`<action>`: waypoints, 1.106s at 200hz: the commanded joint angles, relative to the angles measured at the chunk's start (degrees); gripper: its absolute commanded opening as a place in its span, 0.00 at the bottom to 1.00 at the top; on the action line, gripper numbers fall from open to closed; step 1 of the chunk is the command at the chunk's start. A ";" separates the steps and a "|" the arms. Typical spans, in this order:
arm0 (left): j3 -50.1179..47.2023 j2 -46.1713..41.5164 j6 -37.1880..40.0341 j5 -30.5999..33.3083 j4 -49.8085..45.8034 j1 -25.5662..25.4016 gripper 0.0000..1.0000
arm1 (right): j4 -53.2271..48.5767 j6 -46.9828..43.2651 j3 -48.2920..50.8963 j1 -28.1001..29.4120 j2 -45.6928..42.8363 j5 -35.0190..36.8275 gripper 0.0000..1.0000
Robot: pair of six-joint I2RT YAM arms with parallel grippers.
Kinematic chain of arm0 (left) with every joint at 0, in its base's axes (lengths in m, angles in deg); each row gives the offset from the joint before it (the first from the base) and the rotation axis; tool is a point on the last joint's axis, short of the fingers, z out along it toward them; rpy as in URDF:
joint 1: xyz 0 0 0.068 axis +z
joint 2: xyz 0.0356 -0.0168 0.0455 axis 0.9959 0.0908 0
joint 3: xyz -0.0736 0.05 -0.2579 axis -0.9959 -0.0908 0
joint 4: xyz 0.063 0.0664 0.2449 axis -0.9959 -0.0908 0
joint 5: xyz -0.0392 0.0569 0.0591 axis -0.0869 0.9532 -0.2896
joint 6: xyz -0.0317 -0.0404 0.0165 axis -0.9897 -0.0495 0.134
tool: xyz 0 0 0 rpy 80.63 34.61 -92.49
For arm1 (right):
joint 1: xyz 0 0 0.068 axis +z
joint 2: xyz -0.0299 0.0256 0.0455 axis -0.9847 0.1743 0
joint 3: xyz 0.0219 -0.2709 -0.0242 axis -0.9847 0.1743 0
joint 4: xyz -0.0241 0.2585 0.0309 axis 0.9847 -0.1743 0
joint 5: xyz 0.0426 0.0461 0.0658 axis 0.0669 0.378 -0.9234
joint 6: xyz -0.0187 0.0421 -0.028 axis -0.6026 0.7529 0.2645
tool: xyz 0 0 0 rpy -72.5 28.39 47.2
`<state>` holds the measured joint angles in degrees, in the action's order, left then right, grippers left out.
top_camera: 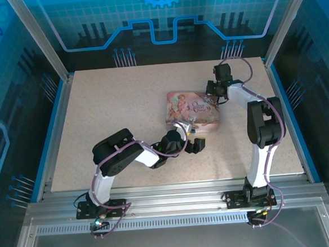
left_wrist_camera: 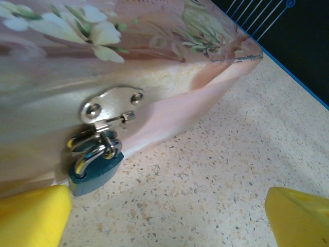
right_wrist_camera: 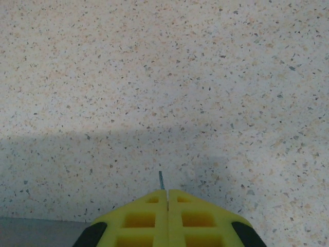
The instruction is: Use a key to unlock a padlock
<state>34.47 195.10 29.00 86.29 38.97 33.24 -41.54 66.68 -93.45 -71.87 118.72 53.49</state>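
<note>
Overhead, the pink box (top_camera: 193,111) lies mid-table (top_camera: 113,116). The left gripper (top_camera: 195,145) sits just below the box's lower edge, and the right gripper (top_camera: 214,89) hangs by its upper right corner.

At the left wrist, yellow fingertips (left_wrist_camera: 31,216) stand spread wide in the bottom corners, holding nothing. The padlock (left_wrist_camera: 95,172) hangs from the hasp (left_wrist_camera: 110,105) at centre left, its shackle up and its body slanting toward the lower left. Its keyhole end is hidden.

At the right wrist, the fingers (right_wrist_camera: 141,218) are pressed together on the key (right_wrist_camera: 161,180). Its thin tip points straight up the frame over bare table.

This looks like the approach step. Next, the left gripper should steady the padlock while the key is carried to it and lined up.
</note>
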 commanded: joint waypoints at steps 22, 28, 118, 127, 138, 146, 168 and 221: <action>2.32 0.68 -1.34 -6.45 3.47 0.76 0.95 | -3.44 2.16 4.12 3.67 0.64 -4.82 0.00; 2.07 0.76 -2.32 -7.30 4.34 1.27 0.95 | -3.35 2.16 4.36 3.81 0.56 -4.83 0.00; -0.33 -0.05 -9.88 -12.43 9.76 4.82 0.82 | -2.89 2.22 5.08 4.28 -0.82 -4.73 0.00; -0.41 0.09 -10.24 -12.27 10.02 4.87 0.82 | -2.93 2.19 5.07 4.36 -0.86 -4.68 0.00; -0.34 0.00 -10.48 -10.84 9.56 4.77 0.83 | -2.89 2.16 5.17 4.39 -0.93 -4.71 0.00; -0.50 -0.27 -10.08 -9.37 8.90 4.48 0.83 | -2.89 2.26 5.25 4.49 -0.90 -4.68 0.00; -0.56 -1.76 -9.09 -2.29 4.24 3.11 0.89 | -2.56 2.40 5.64 4.61 -1.04 -4.69 0.00; 0.64 -1.69 -10.08 2.43 2.50 1.71 0.92 | -2.05 2.65 6.02 4.91 -1.56 -5.01 0.00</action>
<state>33.53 194.36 18.99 85.66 40.70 34.75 -36.88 67.71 -89.83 -69.86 117.10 53.51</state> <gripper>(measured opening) 0.916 0.065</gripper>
